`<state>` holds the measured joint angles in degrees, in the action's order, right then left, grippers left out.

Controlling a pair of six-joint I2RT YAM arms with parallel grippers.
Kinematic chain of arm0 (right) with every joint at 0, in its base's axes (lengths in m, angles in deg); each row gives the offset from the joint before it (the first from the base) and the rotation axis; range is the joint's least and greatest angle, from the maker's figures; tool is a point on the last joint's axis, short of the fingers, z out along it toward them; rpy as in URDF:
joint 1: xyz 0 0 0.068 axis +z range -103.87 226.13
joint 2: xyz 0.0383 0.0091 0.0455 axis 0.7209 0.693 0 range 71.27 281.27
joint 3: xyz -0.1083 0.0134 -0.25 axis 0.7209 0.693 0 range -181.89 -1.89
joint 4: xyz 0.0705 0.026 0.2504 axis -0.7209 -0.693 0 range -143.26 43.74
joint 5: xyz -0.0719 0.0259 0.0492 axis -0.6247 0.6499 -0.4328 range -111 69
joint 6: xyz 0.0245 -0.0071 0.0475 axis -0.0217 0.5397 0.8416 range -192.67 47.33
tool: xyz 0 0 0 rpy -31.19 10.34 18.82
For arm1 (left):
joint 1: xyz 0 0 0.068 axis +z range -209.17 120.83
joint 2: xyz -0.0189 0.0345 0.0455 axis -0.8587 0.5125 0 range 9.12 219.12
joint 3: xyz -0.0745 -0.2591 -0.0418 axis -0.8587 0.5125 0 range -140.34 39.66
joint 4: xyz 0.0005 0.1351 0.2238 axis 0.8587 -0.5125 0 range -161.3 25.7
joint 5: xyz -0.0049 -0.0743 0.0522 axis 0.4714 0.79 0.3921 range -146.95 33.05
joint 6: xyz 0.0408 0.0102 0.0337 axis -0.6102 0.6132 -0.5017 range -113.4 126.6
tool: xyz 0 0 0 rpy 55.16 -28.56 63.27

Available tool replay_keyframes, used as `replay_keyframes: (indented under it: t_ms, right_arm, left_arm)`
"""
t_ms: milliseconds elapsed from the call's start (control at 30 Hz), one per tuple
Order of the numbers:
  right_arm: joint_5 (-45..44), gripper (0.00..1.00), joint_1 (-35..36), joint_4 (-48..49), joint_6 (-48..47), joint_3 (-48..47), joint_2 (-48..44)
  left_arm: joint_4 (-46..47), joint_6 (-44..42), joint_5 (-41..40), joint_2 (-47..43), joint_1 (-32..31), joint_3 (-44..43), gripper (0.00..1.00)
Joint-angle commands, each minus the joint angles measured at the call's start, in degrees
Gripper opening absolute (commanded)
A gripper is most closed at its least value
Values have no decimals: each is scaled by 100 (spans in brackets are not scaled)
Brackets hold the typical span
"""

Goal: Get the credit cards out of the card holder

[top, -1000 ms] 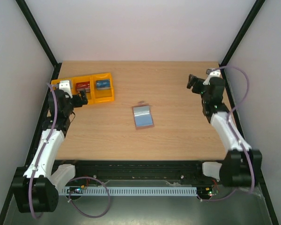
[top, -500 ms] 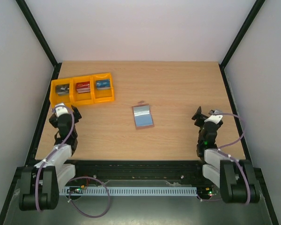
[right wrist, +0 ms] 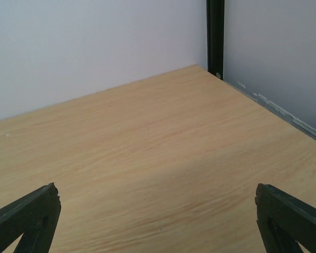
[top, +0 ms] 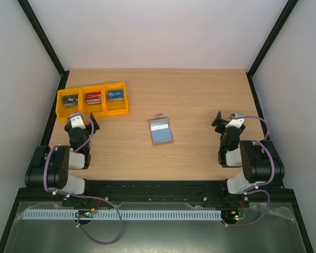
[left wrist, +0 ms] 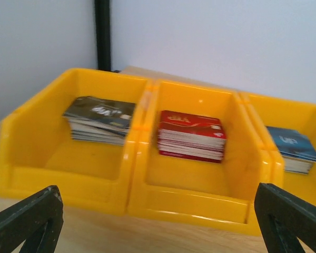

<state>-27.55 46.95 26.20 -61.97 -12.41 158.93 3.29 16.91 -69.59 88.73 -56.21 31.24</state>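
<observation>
My left arm [top: 59, 167] is folded down tight over its base, wrist low, and my left gripper [top: 80, 118] points away from me with its jaws spread wide and nothing between them. My right arm [top: 254, 162] is tucked the same way on its own side, and my right gripper [top: 226, 119] also faces forward, wide apart and empty. In each wrist view only the dark tips of my fingers [left wrist: 27, 220] show, at the bottom corners.
</observation>
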Motion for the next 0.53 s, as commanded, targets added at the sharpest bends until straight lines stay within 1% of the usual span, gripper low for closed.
replay_keyframes:
  t_ms: [0, 67, 100, 500]
  right_arm:
    - [139, 99, -20, -15, -163, -229, -43]
    - [155, 99, -21, 225, -188, -178, 27]
    - [160, 99, -20, 131, -191, -203, 5]
    - [224, 99, -23, 67, -224, -238, 15]
  left_arm:
    - [1381, -684, 979, 843, -191, -153, 99]
    - [527, -730, 854, 783, -258, -506, 99]
    - [503, -673, 706, 846, -261, -584, 99]
    - [490, -706, 693, 845, -296, -591, 100]
